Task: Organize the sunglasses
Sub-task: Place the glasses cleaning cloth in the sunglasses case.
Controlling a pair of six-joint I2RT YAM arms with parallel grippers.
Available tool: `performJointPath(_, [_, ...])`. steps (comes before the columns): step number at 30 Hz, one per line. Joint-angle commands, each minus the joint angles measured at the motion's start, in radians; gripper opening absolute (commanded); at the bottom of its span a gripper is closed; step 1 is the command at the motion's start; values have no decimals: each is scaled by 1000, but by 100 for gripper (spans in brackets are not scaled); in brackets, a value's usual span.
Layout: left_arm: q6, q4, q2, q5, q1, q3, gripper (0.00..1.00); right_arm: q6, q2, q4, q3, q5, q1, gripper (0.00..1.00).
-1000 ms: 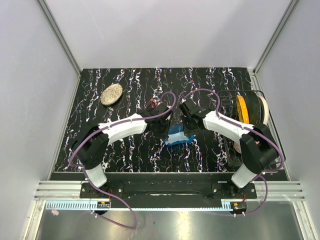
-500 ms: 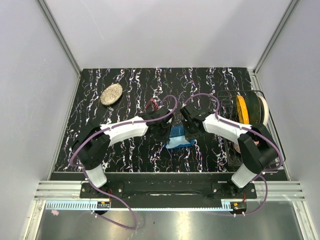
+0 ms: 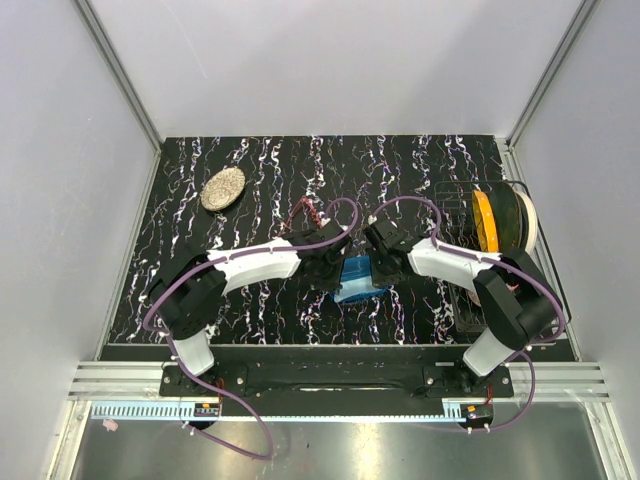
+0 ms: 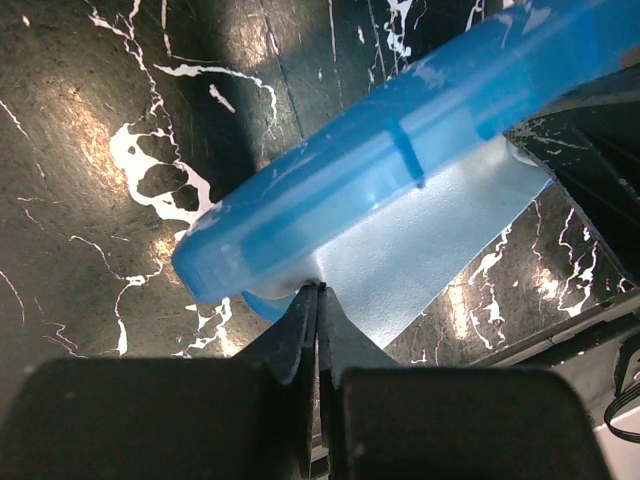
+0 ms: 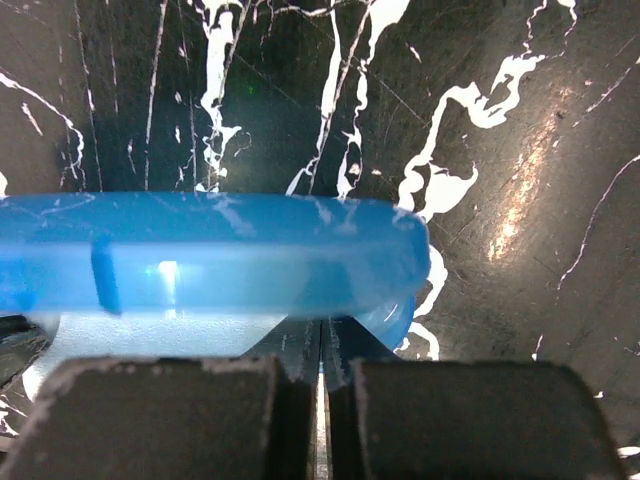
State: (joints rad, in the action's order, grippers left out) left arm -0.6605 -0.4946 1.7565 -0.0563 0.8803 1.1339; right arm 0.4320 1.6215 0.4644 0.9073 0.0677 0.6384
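Note:
The glossy blue oval case [image 3: 361,279] lies in the middle of the black marbled table, with a light blue cloth [image 4: 420,240] under its upper shell. My left gripper [image 3: 336,268] is shut, its tips [image 4: 318,292] pressed against the case's left end [image 4: 300,220] at the cloth's edge. At the case's other end [image 5: 250,250], my right gripper [image 3: 384,268] is shut too, its tips [image 5: 322,324] tucked beneath the rim. Nothing is held between either pair of fingers. The sunglasses [image 3: 302,210], thin and red, lie on the table just behind my left wrist, mostly hidden by the arm.
A speckled oval object [image 3: 222,188] lies at the back left. A wire rack [image 3: 470,290] along the right edge holds a yellow and a white plate [image 3: 497,218]. Grey walls enclose the table on three sides.
Both grippers have come down and closed in on the two ends of the blue case. The case has shifted slightly toward the near edge.

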Motion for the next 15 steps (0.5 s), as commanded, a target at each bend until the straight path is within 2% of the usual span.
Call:
performJointPath(1, [-22, 31, 9, 55, 13, -16, 0, 16, -57, -64, -19, 47, -5, 0])
performJointPath(15, [-33, 85, 12, 202, 58, -34, 0, 27, -137, -155, -102, 95, -5, 0])
